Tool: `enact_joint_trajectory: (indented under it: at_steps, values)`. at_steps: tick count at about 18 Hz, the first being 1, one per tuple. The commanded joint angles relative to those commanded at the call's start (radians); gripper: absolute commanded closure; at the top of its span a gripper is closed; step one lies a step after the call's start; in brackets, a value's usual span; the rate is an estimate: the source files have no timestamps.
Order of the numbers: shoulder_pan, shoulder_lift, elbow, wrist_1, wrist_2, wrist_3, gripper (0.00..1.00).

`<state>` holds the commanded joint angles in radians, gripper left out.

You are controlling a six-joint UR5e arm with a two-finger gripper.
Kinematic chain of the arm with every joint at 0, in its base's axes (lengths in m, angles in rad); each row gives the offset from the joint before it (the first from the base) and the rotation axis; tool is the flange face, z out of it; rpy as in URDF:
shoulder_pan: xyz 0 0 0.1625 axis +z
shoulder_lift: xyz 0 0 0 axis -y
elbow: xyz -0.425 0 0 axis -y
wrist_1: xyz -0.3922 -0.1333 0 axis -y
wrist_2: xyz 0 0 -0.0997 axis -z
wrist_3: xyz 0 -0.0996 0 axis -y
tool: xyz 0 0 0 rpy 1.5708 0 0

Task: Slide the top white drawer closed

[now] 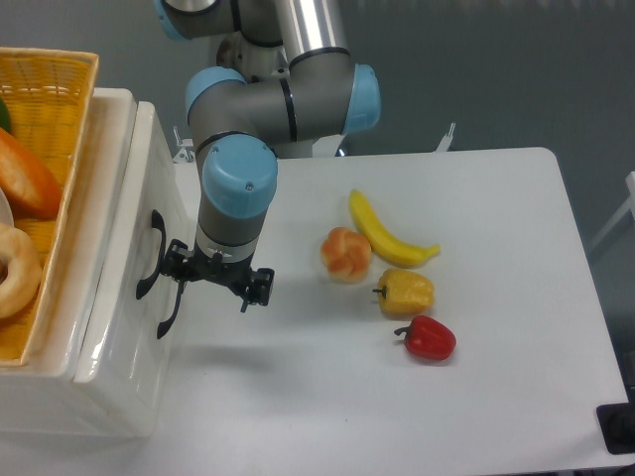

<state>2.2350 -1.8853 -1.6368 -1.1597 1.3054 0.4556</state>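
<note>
The top white drawer [129, 248] is looking all but shut; the pincer [216, 281], fingers spread and gripping nothing, is pressing beside its front

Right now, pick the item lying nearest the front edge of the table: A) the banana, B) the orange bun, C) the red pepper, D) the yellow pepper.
C: the red pepper lies lowest in the camera view, nearer the front edge than the yellow pepper, the orange bun and the banana.
</note>
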Motion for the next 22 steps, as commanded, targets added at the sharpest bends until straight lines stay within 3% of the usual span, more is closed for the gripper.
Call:
enact_joint_trajectory:
  at_steps: [8, 16, 22]
  values:
    - [0.015, -0.001, 0.0, 0.002, 0.009, 0.009, 0.0]
    - [0.164, 0.003, 0.093, 0.002, 0.164, 0.003, 0.0]
    - [0.302, 0.028, 0.1, 0.002, 0.17, 0.092, 0.0]
